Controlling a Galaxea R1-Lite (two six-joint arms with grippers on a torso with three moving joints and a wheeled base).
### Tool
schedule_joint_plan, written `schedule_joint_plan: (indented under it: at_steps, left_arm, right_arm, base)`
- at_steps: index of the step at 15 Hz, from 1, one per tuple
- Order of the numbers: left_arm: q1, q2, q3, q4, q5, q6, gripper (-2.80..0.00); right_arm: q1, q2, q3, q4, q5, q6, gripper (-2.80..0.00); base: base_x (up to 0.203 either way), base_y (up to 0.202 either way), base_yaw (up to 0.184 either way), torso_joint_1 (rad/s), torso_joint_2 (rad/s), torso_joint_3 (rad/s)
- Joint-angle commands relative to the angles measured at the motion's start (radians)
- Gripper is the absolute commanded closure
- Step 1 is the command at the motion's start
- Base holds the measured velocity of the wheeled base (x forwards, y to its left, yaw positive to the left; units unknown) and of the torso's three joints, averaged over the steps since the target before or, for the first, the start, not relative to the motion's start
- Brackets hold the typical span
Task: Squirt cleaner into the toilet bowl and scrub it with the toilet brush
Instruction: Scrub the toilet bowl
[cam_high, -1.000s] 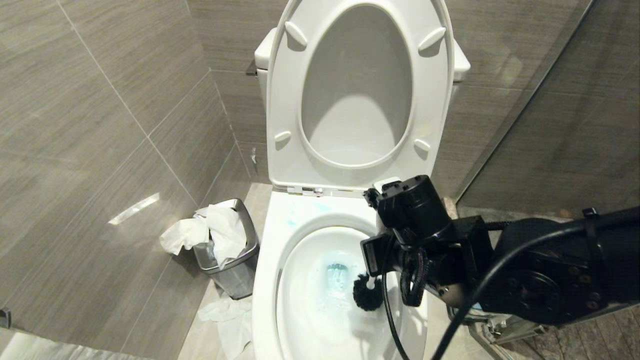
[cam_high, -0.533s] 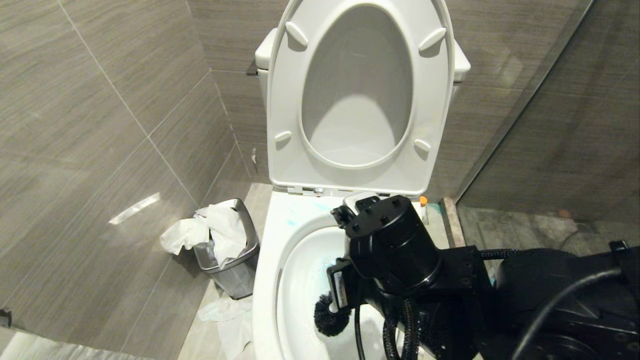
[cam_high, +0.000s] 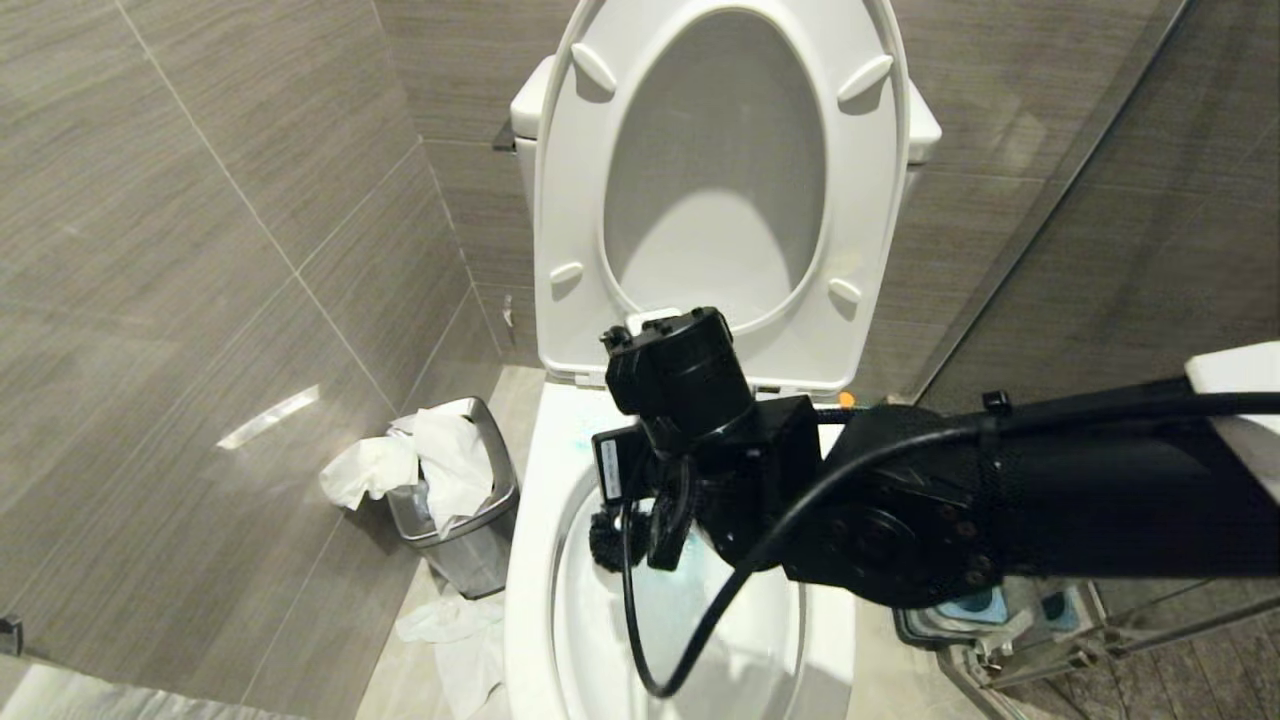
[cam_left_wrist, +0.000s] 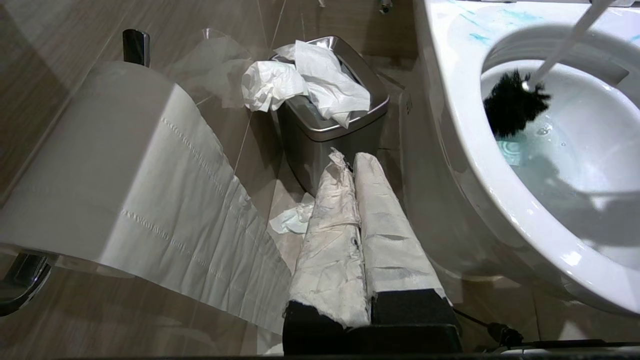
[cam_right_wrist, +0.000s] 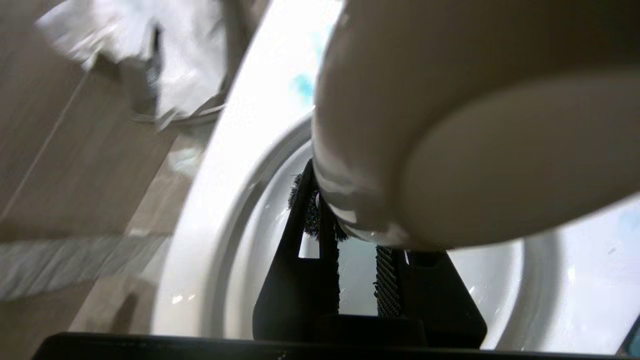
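While your right gripper (cam_right_wrist: 357, 280) sits low in the centre of the right wrist view, its dark fingers (cam_right_wrist: 295, 280) are clamped on the toilet brush (cam_left_wrist: 515, 102), whose rounded white knob end fills the upper right of that frame, close to the lens. You can see the black bristle head in the upper right of the left wrist view, inside the toilet bowl (cam_left_wrist: 465, 165) against its near wall, just above water tinted by the cleaner (cam_left_wrist: 525, 150). In the head view, centre, the arm hides most of the handle. Your left gripper (cam_left_wrist: 352, 165), its paper-wrapped fingers pressed together, points at the steel bin (cam_left_wrist: 325, 145) at centre frame.
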Motion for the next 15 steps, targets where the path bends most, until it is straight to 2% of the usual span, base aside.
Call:
schedule_joint_plan:
  at_steps: [1,3,6,8,12,15]
  left_arm:
    - [0.0,0.001,0.002,0.0,0.0,0.001,0.0]
    - [0.0,0.001,0.002,0.0,0.0,0.0,0.0]
    - [0.0,0.001,0.002,0.0,0.0,-0.001,0.0]
    - [0.0,0.001,0.002,0.0,0.0,0.0,0.0]
    - [0.0,0.001,0.002,0.0,0.0,0.0,0.0]
    - [0.0,0.001,0.002,0.0,0.0,0.001,0.0]
  right_arm:
    - [-0.071,0.074,-0.083,-0.001,-0.002,-0.028,0.0]
    - [-0.125,0.085,-0.127,0.005,-0.001,-0.049,0.0]
    - [-0.173,0.049,-0.094,0.017,0.001,-0.062,0.0]
    - [-0.178,-0.01,-0.002,0.016,0.005,-0.064,0.0]
    - [-0.162,-0.195,0.266,0.01,0.013,-0.049,0.0]
    - [-0.06,-0.316,0.424,0.008,0.017,-0.008,0.0]
  base:
    - [0.0,0.0,0.0,0.0,0.0,0.0]
    - [0.0,0.0,0.0,0.0,0.0,0.0]
    - [0.0,0.0,0.0,0.0,0.0,0.0]
    - [0.0,0.0,0.0,0.0,0.0,0.0]
    - [0.0,0.0,0.0,0.0,0.0,0.0]
    - [0.0,0.0,0.0,0.0,0.0,0.0]
